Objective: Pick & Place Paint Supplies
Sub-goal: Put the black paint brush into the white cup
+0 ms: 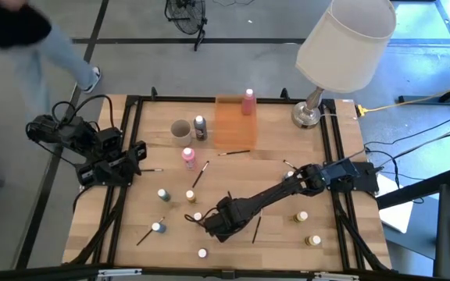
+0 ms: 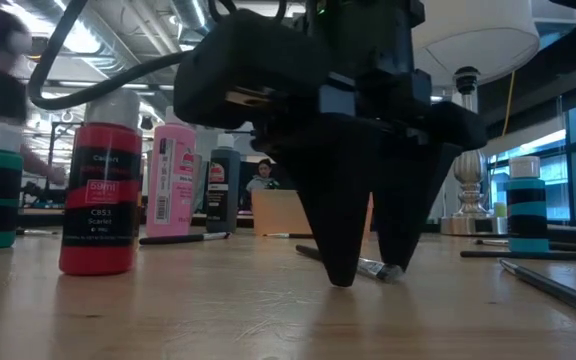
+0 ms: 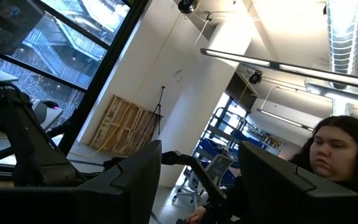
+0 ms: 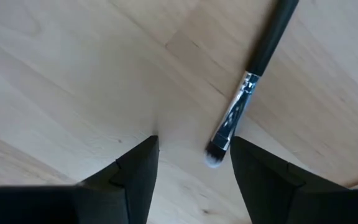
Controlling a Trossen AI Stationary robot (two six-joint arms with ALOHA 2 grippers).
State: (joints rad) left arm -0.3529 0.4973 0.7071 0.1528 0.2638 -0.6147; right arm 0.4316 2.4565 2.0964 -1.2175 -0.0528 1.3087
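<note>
- The translucent orange tray (image 1: pixel 230 125) lies at the far side of the table (image 1: pixel 287 187), and one pink squeeze bottle (image 1: pixel 248 102) stands upright at its far right corner.
- The small grey cup (image 1: pixel 180 132) stands left of the tray; whether something is inside, I cannot tell.
- The right gripper (image 4: pixel 194 165) is down at the table, its fingers apart; the bristle tip of a thin dark paintbrush (image 4: pixel 247 84) lies between them, beside one finger, not clamped.
- Only the low view shows writing: a red bottle (image 2: pixel 101 190) has the label "CRS3 Scarlet".
- The left gripper (image 3: pixel 197 180) waits at the left table edge and points to the room, jaws open, holding nothing.
- The high view shows small paint pots (image 1: pixel 163 194) spread over the near table.
</note>
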